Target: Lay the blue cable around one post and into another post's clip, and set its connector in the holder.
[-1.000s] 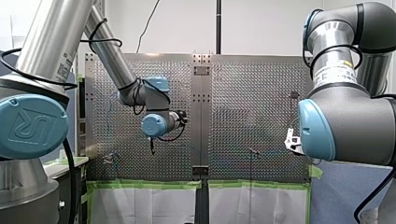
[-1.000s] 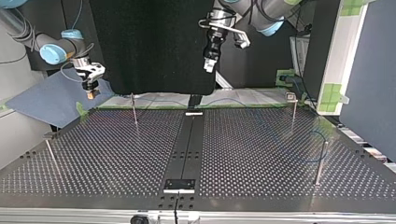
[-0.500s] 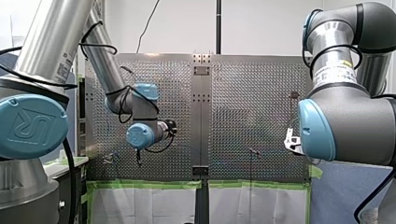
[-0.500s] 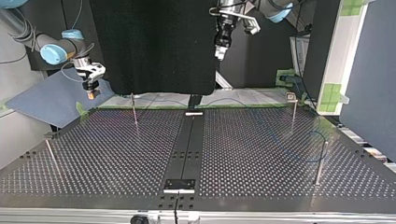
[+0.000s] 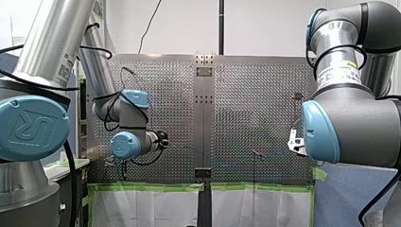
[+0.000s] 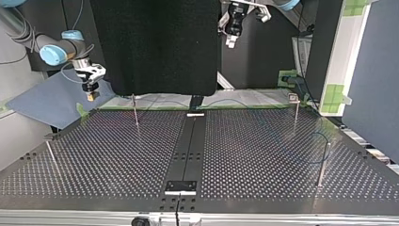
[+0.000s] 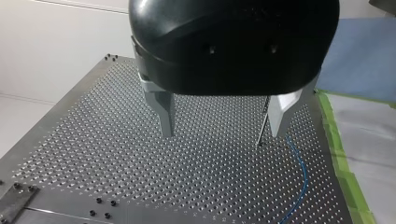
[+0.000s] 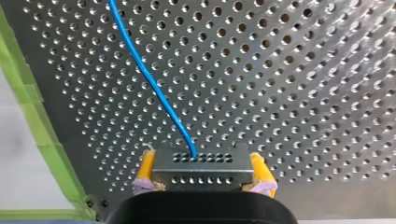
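Note:
In the right wrist view my right gripper (image 8: 203, 165) has its yellow pads shut on a perforated metal connector (image 8: 201, 178). The blue cable (image 8: 149, 79) runs from the connector over the perforated table. In the top view the same gripper (image 6: 91, 95) hangs off the table's far left corner. My left gripper (image 7: 221, 131) stands open high above the table, nothing between its metal fingers. A thin post (image 7: 264, 123) stands below it near one finger, with a stretch of blue cable (image 7: 302, 172) beyond. In the top view it (image 6: 230, 41) is up near the top edge.
Thin posts stand on the table in the top view: one far left (image 6: 135, 110), one far right with a clip on top (image 6: 294, 101), one near right (image 6: 322, 165), one near left (image 6: 51, 155). A black strip (image 6: 188, 150) runs down the middle. Green tape (image 8: 28, 102) lines the edge.
My left arm has swung toward the front view's left and lower; in the top view its gripper rose toward the top edge. My right arm has stayed put with the connector.

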Robot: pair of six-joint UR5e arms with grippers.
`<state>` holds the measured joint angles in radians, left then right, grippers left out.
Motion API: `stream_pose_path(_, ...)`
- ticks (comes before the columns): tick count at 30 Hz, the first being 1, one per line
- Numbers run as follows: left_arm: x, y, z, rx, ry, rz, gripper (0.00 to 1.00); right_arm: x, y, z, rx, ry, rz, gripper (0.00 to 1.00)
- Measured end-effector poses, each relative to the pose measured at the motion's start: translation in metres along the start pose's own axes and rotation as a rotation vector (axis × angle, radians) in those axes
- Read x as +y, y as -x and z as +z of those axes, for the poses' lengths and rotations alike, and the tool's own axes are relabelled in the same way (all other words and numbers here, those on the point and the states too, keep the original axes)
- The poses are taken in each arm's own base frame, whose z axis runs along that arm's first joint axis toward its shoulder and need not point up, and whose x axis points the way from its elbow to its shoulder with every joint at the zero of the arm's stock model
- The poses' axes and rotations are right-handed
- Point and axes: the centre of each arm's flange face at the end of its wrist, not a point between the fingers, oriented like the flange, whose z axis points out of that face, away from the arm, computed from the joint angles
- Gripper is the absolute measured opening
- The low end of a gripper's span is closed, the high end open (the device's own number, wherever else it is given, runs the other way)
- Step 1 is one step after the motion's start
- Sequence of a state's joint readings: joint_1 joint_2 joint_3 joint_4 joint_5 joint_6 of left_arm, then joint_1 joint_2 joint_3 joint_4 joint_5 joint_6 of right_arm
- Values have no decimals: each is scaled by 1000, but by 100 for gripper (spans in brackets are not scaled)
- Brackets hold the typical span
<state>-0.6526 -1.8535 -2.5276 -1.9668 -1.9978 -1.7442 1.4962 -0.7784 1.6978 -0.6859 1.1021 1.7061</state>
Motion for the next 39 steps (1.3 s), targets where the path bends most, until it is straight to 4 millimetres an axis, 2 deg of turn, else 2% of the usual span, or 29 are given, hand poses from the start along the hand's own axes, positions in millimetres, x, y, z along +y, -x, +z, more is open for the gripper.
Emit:
stream_pose_path(9, 10, -6, -18, -6, 2, -21, 100, -13, -34, -4, 22, 7, -22, 0)
stream_pose_path(30, 15, -6, -16, -3, 19, -18, 100, -72, -118, -29, 27, 5, -18, 0)
stream_pose_path(39, 17, -6, -16, 4, 23, -12, 100, -104, -154, -42, 60, -24, -42, 0)
